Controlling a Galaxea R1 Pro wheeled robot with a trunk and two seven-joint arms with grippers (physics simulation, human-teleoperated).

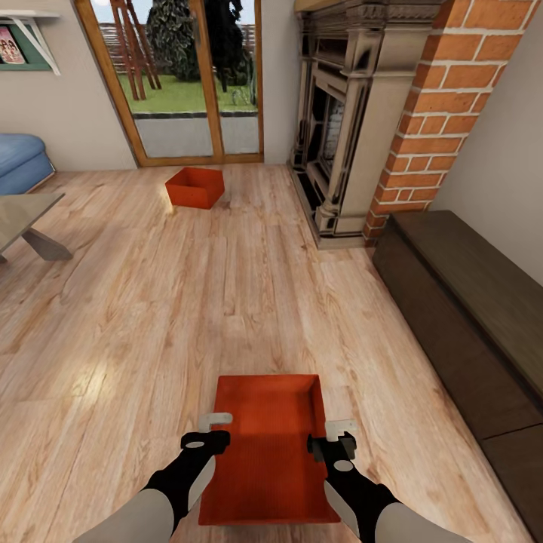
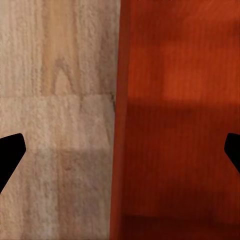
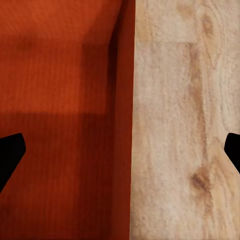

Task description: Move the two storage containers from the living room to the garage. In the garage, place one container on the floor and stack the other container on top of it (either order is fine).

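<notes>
A red-orange rectangular plastic storage container [image 1: 268, 445] lies on the light wood-plank floor [image 1: 136, 317] of the living room, directly in front of the robot. The left gripper [image 1: 214, 428] hangs over the container's left wall and the right gripper [image 1: 335, 436] over its right wall. In the left wrist view the left gripper [image 2: 120, 155] has its two dark fingertips [image 2: 10, 155] spread wide, one over bare planks [image 2: 55, 125] and the other over the container's inside [image 2: 180, 125], with the wall between them; it is parted and holds nothing. The right wrist view shows the same for the right gripper [image 3: 120, 155]: fingertips [image 3: 10, 157] far apart, straddling the container's wall [image 3: 125, 125] with wood floor [image 3: 185, 125] on the outer side.

A second, alike red-orange plastic container [image 1: 196, 187] sits well apart on the planks near the wood-framed glass doors [image 1: 185, 83]. To the right stand a dark fireplace [image 1: 343, 121] with a red brick chimney [image 1: 445, 105] and a long dark-brown wooden bench [image 1: 467, 317]. A blue sofa [image 1: 21, 160] shows at the far left.
</notes>
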